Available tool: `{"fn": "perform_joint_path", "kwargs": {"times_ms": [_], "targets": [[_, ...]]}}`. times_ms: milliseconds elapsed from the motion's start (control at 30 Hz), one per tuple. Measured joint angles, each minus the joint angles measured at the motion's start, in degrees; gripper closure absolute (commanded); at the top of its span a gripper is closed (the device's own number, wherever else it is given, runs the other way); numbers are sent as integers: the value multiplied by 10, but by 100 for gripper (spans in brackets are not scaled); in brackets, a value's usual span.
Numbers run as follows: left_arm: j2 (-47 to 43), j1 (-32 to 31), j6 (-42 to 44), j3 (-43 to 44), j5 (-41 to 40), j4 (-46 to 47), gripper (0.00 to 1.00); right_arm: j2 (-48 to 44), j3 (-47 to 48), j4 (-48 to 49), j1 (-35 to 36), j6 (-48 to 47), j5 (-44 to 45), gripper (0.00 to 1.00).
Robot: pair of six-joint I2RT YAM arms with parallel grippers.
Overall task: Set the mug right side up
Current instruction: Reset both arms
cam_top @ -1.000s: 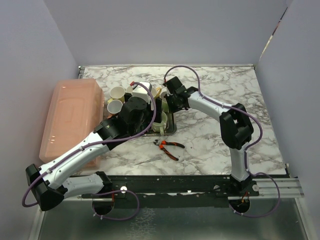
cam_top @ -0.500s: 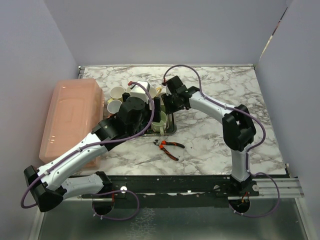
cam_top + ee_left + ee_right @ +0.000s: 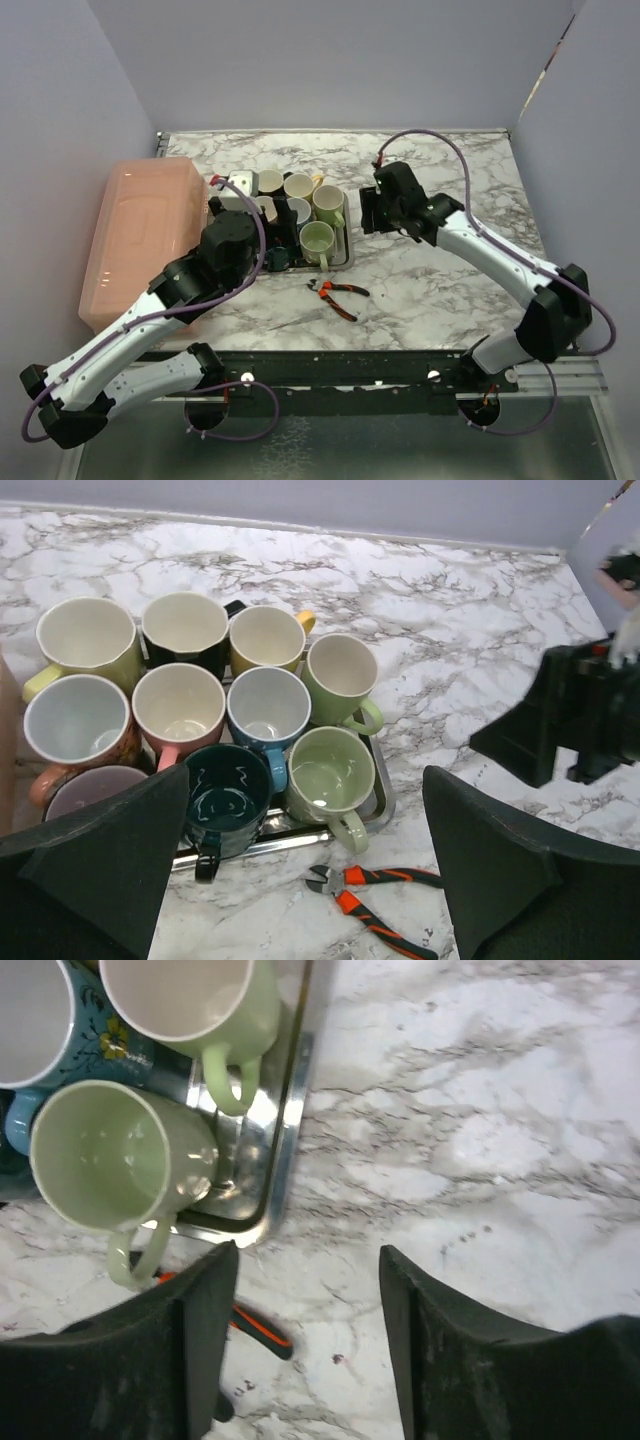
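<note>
1. Marble desk (image 3: pixel 450 180) carries a steel tray (image 3: pixel 383 792) left of centre. The tray is packed with other mugs (image 3: pixel 180 702), every one mouth up.
2. The mug (image 3: pixel 330 773), pale green, stands upright at the tray's right side, just behind the green mug in the near-right corner. Its inside is empty and its handle points toward the near edge.
3. Left gripper (image 3: pixel 305 790) is raised above the tray. Its fingers are spread wide with nothing between them, and it is clear of every mug.
4. Right gripper (image 3: pixel 307 1260) hangs over bare marble just right of the tray. Its fingers are wide apart and grip nothing.
5. Pliers (image 3: pixel 338 293) with orange and black handles lie flat between the tray and the near edge, near the corner mug's handle.
6. Pink bin (image 3: pixel 140 230) lies along the left edge, beside the tray.
</note>
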Motion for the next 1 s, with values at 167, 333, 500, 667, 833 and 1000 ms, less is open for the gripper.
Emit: {"fn": "perform_joint_path", "kwargs": {"times_ms": [167,333,500,667,833,1000], "targets": [[-68,0,-21,-23,-22,-28,1,-138,-79,-26,0,45,68,1],[-110,0,-39,-22,-37,-72,1,-297,-117,-82,0,79,135,0],[-136,0,-43,17,-46,-127,1,-428,-92,-134,0,99,215,0],[-155,0,-35,85,-55,-164,1,-499,-33,-156,0,89,277,0],[-175,0,-21,142,-63,-189,1,-534,12,-157,0,62,315,0],[-179,0,-12,162,-69,-203,1,-543,28,-157,0,45,327,0]]}}
